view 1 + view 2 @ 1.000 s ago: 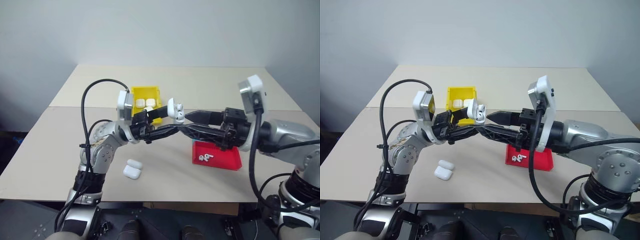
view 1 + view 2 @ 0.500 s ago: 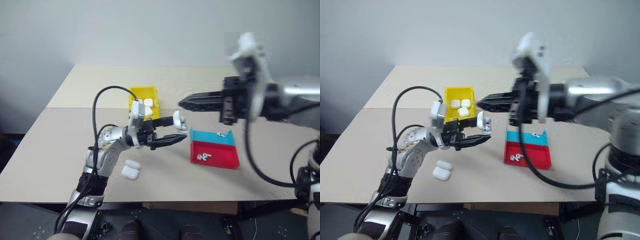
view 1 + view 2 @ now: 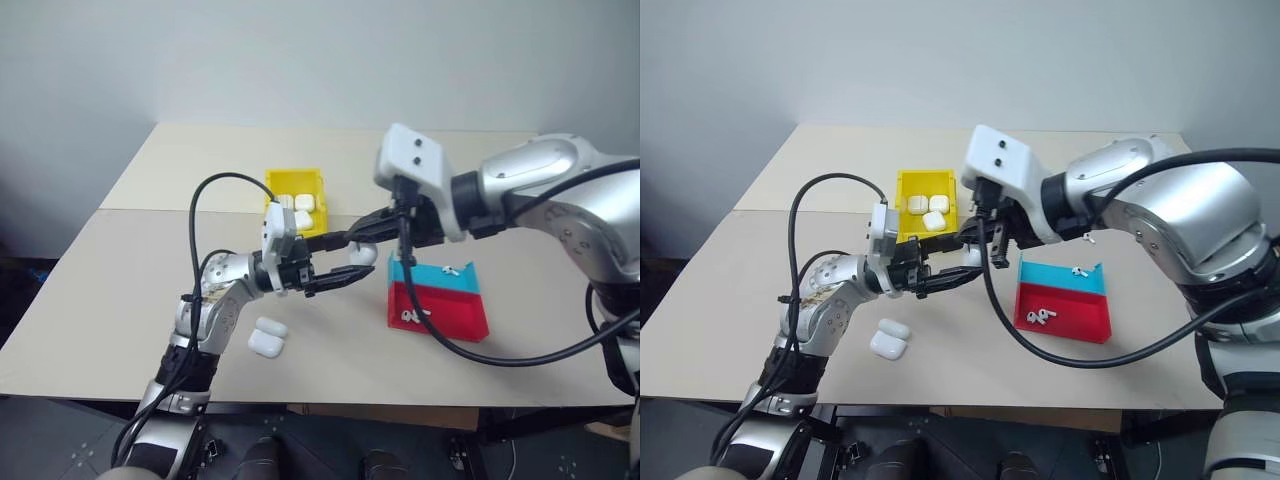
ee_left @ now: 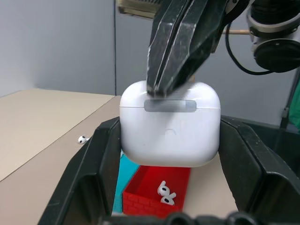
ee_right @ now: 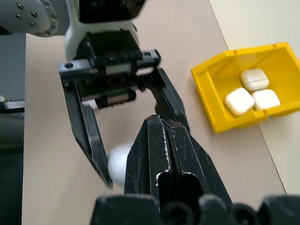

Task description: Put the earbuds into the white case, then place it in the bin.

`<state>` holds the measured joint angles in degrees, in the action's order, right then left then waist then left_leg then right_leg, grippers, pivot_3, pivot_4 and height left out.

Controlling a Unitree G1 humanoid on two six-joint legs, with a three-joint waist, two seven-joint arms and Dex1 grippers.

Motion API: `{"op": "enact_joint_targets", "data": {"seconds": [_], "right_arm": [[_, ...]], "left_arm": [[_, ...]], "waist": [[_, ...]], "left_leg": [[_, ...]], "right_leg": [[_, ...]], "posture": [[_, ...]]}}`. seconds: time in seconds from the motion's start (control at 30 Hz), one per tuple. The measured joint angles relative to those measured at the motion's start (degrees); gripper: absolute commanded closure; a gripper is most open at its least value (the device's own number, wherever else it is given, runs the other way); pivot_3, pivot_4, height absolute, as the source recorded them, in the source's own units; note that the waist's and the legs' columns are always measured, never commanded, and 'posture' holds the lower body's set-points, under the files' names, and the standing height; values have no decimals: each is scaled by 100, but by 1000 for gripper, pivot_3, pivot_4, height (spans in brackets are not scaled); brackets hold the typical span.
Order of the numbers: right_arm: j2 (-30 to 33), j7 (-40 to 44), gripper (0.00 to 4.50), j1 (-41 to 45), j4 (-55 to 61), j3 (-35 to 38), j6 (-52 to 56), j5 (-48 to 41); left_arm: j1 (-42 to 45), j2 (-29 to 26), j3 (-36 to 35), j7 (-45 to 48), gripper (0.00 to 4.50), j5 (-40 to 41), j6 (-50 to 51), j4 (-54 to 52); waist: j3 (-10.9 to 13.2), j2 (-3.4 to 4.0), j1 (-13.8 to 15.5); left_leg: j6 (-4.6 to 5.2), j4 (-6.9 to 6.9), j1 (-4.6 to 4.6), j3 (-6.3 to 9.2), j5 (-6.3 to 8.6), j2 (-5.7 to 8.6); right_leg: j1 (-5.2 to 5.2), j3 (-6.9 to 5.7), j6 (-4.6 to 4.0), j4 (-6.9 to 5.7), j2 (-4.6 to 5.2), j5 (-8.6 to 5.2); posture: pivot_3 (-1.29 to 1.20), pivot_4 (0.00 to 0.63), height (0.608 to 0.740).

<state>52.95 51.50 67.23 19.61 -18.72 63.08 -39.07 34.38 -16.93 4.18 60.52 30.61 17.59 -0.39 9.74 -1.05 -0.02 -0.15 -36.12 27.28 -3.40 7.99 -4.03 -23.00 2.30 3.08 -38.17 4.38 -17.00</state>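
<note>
A beige surface [image 3: 120,300] carries a yellow bin [image 3: 296,186], which serves here as the landmark. Three white cases [image 5: 253,91] lie inside the bin. Just in front of the bin, raised above the surface, the left pincer [image 3: 345,264] is clamped on the white case [image 4: 169,123], lid closed, one black finger on each side. The right pincer [image 4: 174,70], its two fingers pressed together, points down at the top of that case's lid and touches it at the seam. To the right of the bin sits a red-and-teal tray [image 3: 438,312] with earbuds [image 4: 165,193] in its red part and one more in its teal part. A single earbud [image 4: 83,139] lies on the surface beyond the tray. Nearer the robot than the bin, one more case lies open on the surface.
</note>
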Motion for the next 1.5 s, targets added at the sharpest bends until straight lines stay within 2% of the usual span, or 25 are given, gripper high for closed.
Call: {"op": "enact_joint_targets", "data": {"seconds": [0.13,0.17,0.23,0.37,0.5,0.67,0.73,0.77,0.83,0.93,1.03,1.1,1.17,1.37,1.4,1.5], "right_arm": [[-307,-390,4454,-618,-122,927,-47,-3],[-513,-631,4454,-992,-88,1421,-249,8],[-699,-933,4454,-1508,8,1915,-554,81],[-815,-1270,4454,-2647,396,2430,-791,179],[-1017,-1592,4454,-3027,775,2355,-803,322],[-1083,-1799,4454,-3006,1006,2218,-813,465],[-1096,-1837,4500,-3018,1052,2185,-813,494],[-1104,-1895,4500,-3028,1088,2187,-813,509],[-1105,-1947,4500,-3075,1174,2203,-812,511],[-1075,-1973,4500,-3345,1330,2284,-806,503],[-1054,-2031,4500,-3646,1441,2478,-805,511],[-1055,-2047,4500,-3929,1546,2617,-891,519],[-1052,-2033,4500,-4168,1580,2706,-956,518],[-839,-1647,4500,-4803,1441,3068,-1339,511],[-758,-1487,4500,-4960,1408,3148,-1438,494],[-531,-1037,4500,-5251,1348,3321,-1659,415]], "left_arm": [[-93,17,-316,-590,1726,-32,-15,-298],[-75,154,-458,-1133,1726,-156,-3,-371],[-3,329,-651,-1966,1726,-361,70,-368],[624,372,-1000,-3548,1726,-1038,294,237],[1764,396,-975,-4078,1726,-1613,-3,2212],[2821,564,-896,-4109,1726,-2045,-884,4823],[3082,590,-868,-4112,997,-2216,-1217,5607],[3229,603,-831,-4159,799,-2339,-1362,6036],[3370,617,-821,-4196,63,-2415,-1531,6410],[3423,605,-938,-4080,22,-2374,-1796,6488],[3244,449,-1059,-3561,22,-2218,-2005,6106],[2850,210,-1167,-2990,22,-1943,-1771,5395],[2252,-172,-1197,-2542,22,-1711,-1320,4427],[-70,-1744,-1243,-1282,22,-548,872,386],[-486,-2044,-1391,-1130,22,-247,1200,-311],[-1297,-2586,-1900,-951,22,459,1877,-1540]], "waist": [[-2,-3,2],[-4,-6,17],[-4,-7,60],[-3,-8,102],[-3,-8,86],[-1,-11,71],[-1,-11,62],[-1,-11,62],[0,-12,64],[0,-12,68],[-1,-11,65],[-1,-10,24],[-2,-9,-45],[-1,-10,-82],[-1,-11,-73],[-1,-12,-39]], "left_leg": [[0,-2,-3,1,0,0],[0,-3,-8,7,0,0],[1,-7,-13,10,0,4],[1,-17,-14,17,0,9],[3,-17,-23,19,-2,11],[3,-3,-10,16,-1,12],[2,4,-2,13,-2,13],[1,4,-1,13,-3,13],[-2,5,0,12,-4,13],[-4,2,-1,12,-5,13],[-6,1,-4,13,-7,12],[-10,10,-7,13,-9,11],[-16,15,-10,11,-13,9],[-25,15,-31,13,-19,4],[-23,17,-49,13,-17,4],[-19,17,-82,10,-13,3]], "right_leg": [[5,0,1,-3,0,1],[18,-6,2,4,0,2],[32,-11,6,10,2,2],[42,-19,13,10,5,6],[49,-22,13,11,3,7],[36,-23,15,23,4,5],[21,-20,15,20,4,5],[18,-20,15,17,3,5],[16,-20,15,15,4,5],[21,-20,15,14,5,5],[24,-21,14,11,5,6],[22,-18,14,10,3,6],[18,-13,13,7,2,6],[39,-15,12,7,3,6],[59,-16,10,11,6,5],[89,-18,6,14,9,3]], "posture": [[0,150,740],[0,150,740],[0,150,740],[0,150,740],[0,150,740],[0,150,740],[0,150,740],[0,150,740],[0,150,740],[0,150,740],[0,150,740],[0,150,740],[0,150,740],[0,150,740],[0,150,740],[0,150,740]]}}
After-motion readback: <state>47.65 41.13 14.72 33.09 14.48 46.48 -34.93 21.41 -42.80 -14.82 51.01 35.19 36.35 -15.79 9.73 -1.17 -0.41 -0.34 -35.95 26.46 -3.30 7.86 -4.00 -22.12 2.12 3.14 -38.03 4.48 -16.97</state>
